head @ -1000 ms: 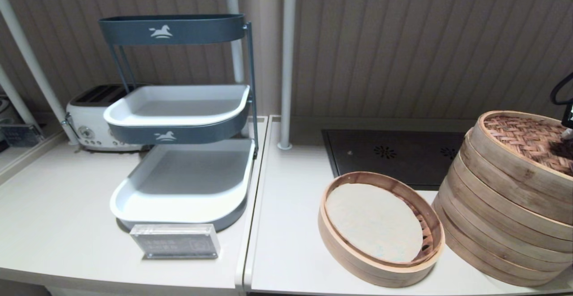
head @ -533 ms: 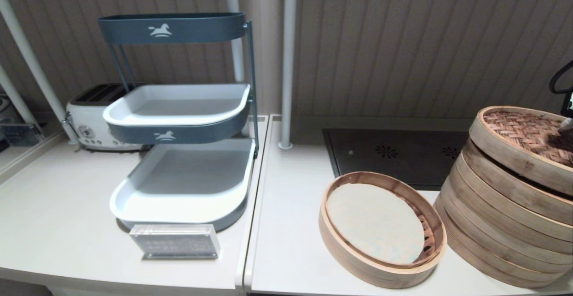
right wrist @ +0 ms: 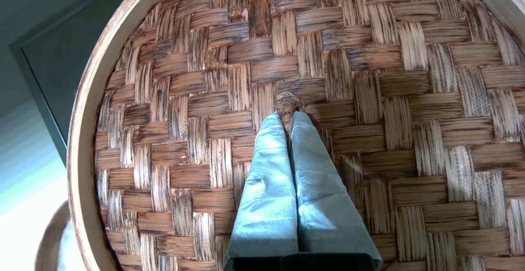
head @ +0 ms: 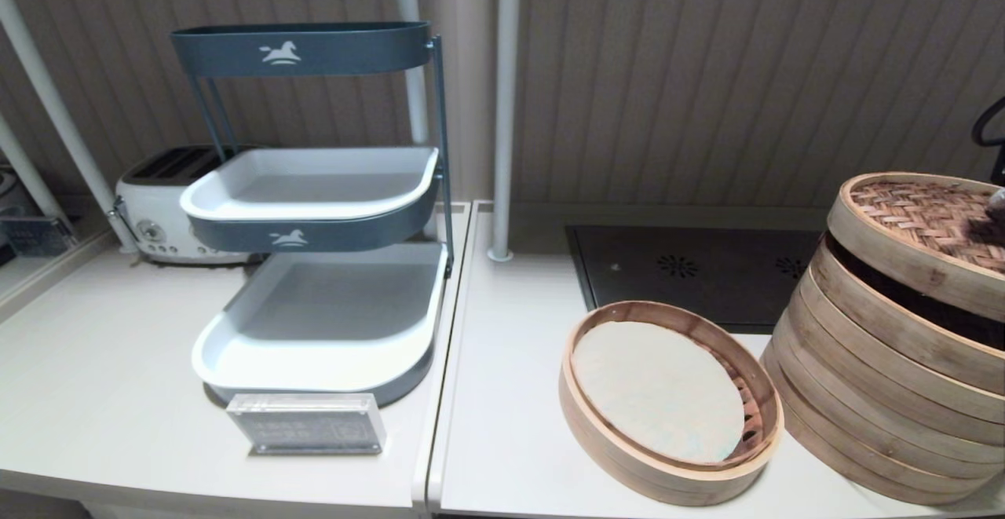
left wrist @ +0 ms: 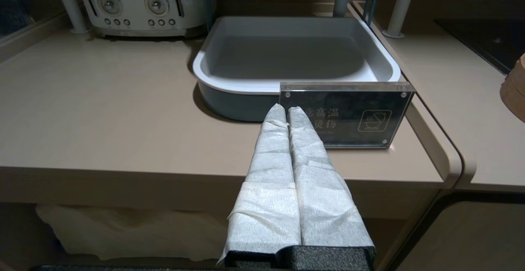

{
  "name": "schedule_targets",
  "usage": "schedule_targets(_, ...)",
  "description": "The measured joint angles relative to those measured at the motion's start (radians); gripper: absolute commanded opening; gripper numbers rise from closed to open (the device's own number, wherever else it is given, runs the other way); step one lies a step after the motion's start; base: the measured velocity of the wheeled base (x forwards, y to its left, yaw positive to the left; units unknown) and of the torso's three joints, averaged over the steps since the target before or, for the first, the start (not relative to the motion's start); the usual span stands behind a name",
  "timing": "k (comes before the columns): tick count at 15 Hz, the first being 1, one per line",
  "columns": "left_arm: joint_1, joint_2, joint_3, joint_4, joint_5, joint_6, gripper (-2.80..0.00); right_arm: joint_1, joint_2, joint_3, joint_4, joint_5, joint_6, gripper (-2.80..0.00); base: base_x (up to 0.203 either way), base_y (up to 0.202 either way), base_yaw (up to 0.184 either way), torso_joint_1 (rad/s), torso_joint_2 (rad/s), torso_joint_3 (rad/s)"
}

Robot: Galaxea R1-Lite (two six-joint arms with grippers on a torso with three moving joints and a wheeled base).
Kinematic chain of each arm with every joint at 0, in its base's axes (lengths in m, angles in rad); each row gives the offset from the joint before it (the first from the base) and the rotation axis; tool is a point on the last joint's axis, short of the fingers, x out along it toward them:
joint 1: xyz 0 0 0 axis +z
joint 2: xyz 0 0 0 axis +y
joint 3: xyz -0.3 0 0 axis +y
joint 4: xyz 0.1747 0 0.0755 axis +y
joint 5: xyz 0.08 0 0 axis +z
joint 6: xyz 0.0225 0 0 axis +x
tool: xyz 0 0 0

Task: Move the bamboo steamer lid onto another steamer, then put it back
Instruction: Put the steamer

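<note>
The bamboo steamer lid [head: 919,224], reddish-brown woven top with a pale rim, hangs tilted just above the tall stack of pale bamboo rings [head: 871,393] at the right edge, a dark gap showing under it. In the right wrist view my right gripper [right wrist: 288,115] is shut on the lid's small centre loop [right wrist: 287,103], with the weave [right wrist: 369,78] all around it. In the head view that gripper is barely seen at the right border. My left gripper [left wrist: 286,109] is shut and empty, parked low before the counter's front edge.
A low single-ring steamer [head: 667,401] with a pale round liner sits left of the stack. Behind it lies a dark cooktop [head: 691,272]. A tiered grey tray rack [head: 314,213], a small acrylic sign [head: 308,422] and a white toaster [head: 161,213] stand to the left.
The lid has risen off the tall stack, held by its loop; the dark gap beneath it has widened. The left arm has not moved.
</note>
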Motion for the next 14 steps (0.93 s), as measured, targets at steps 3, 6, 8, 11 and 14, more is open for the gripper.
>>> schedule_targets(3,0.000,0.000,0.000,0.000,0.000,0.000,-2.80,0.014,-0.006,-0.006,0.002,0.001,0.006,-2.80,0.000,0.000,0.000,0.000,0.00,0.000)
schedule_targets(6,0.000,0.000,0.000,0.000,0.000,0.000,-2.80,0.044,-0.011,0.005,0.003,0.001,0.027,-2.80,0.000,0.000,0.000,0.000,0.00,0.000)
schedule_targets(8,0.000,0.000,0.000,0.000,0.000,0.000,-2.80,0.080,-0.014,0.007,0.005,0.000,0.043,-2.80,0.000,0.000,0.000,0.000,0.00,0.000)
schedule_targets(11,0.000,0.000,0.000,0.000,0.000,0.000,-2.80,0.150,-0.018,0.007,0.005,-0.005,0.066,-2.80,0.000,0.000,0.000,0.000,0.00,0.000)
schedule_targets(14,0.000,0.000,0.000,0.000,0.000,0.000,-2.80,0.230,-0.026,0.009,0.004,-0.017,0.081,-2.80,0.000,0.000,0.000,0.000,0.00,0.000)
